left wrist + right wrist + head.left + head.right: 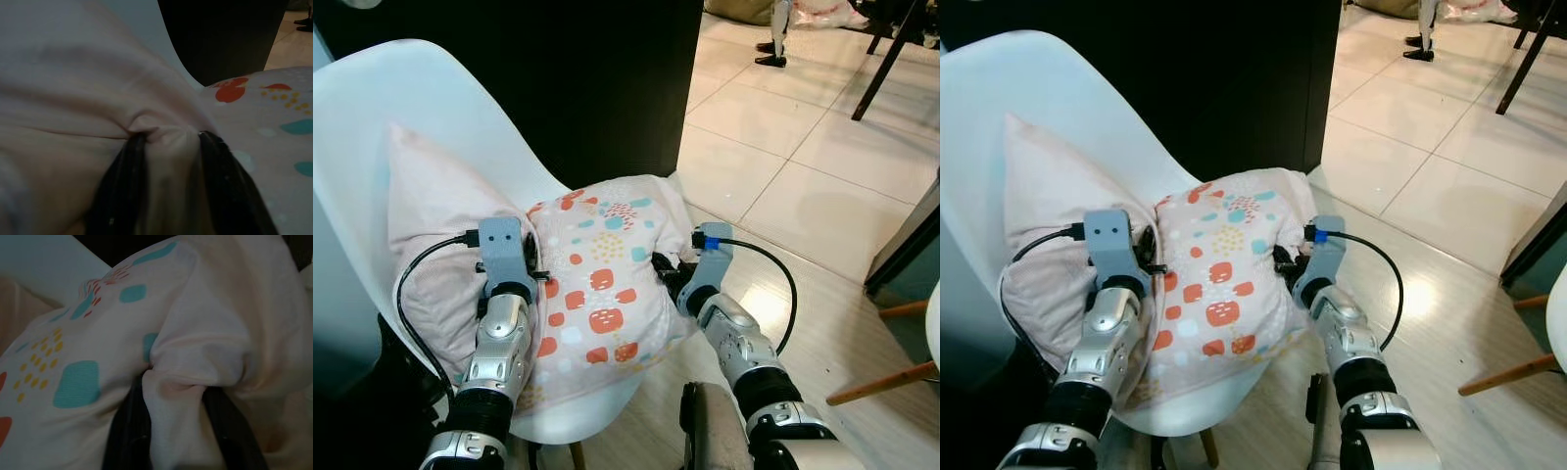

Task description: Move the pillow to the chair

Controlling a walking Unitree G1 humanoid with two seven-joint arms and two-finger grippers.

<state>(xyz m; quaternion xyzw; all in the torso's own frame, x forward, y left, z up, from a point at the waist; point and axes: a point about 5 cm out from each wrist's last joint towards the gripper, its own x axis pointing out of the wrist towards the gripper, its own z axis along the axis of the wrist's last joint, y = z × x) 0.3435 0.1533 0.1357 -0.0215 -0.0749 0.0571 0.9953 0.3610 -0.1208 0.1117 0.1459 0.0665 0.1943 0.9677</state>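
A pale pink pillow (pixel 597 284) with red, teal and yellow patches lies on the seat of a white shell chair (pixel 401 98). A separate plain pink pillow (pixel 431 215) leans against the chair back. My left gripper (pixel 533 266) pinches a fold of the plain pillow (pixel 168 137). On the patterned pillow's right side my right gripper (pixel 668 277) is shut on a bunch of the fabric (pixel 181 377). Both sets of black fingers are partly buried in cloth.
A black cabinet or wall (pixel 607 78) rises right behind the chair. Pale tiled floor (pixel 803 166) opens to the right. A dark table leg (pixel 891 59) and a wooden chair leg (pixel 881 382) stand on the right. A person's feet (pixel 773 49) are far back.
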